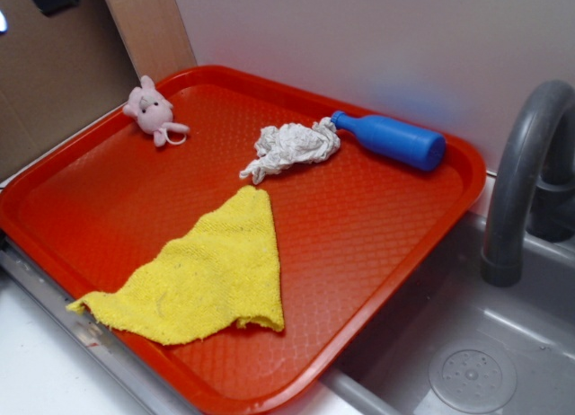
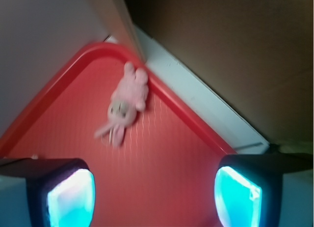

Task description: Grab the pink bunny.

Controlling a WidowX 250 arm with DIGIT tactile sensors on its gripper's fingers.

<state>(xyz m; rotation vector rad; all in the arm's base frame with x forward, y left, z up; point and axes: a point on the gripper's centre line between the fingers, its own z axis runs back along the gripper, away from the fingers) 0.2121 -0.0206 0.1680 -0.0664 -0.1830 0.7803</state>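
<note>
one small pale pink plush bunny lies at 11 o'clock in the red plastic tray, seemingly against the rim. gripper fingers wide, empty; advance, straddle the body, then close.

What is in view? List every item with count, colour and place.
bunny: 1, pale pink, far left corner of the tray
tray: 1, red, on the counter beside the sink
rag: 1, white-grey, crumpled, far middle of the tray
bottle: 1, blue, lying on its side at the tray's far right edge
cloth: 1, yellow, spread over the tray's near left part
faucet: 1, grey, right of the tray
sink: 1, grey, lower right
gripper: 1, black with bright cyan pads, open, short of the bunny
</note>
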